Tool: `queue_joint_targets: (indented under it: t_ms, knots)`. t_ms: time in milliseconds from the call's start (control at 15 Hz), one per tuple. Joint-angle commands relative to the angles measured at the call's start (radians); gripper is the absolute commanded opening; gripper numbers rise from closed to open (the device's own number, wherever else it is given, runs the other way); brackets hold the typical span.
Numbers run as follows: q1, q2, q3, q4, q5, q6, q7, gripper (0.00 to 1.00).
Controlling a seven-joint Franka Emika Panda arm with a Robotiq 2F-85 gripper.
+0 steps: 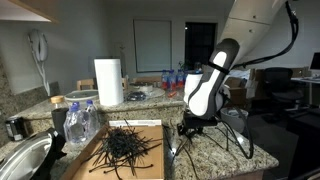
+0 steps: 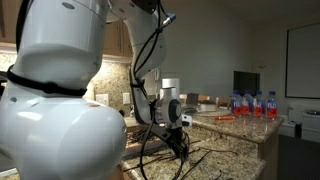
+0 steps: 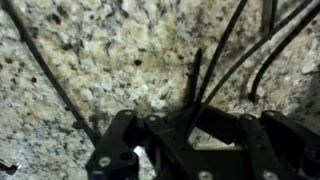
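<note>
**Jaws nearly closed on a strand, down at the counter**

Jaws are nearly together. The gripper [image 3: 190, 122] is low over the counter [image 3: 100, 55], and a thin black strand [image 3: 196, 78] runs straight in between the fingers. It looks pinched, but the wrist view is too blurred to be sure. More loose strands [image 3: 262, 50] fan out just beside it on the granite. In an exterior view the gripper sits just beside the board [image 1: 152, 168], which carries the main pile [image 1: 125, 148]. The towel roll [image 1: 108, 82] is behind the board, and the bottles [image 1: 172, 76] are further back.
</note>
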Motion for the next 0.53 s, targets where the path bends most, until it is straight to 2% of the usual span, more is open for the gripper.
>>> queue_joint_targets:
  t_ms: [0,467]
  knots:
    - [-0.004,-0.074,0.022,-0.046,0.068,-0.050,-0.107,0.06]
    - [-0.026,-0.229,0.057,-0.022,0.076,-0.220,-0.216,0.07]
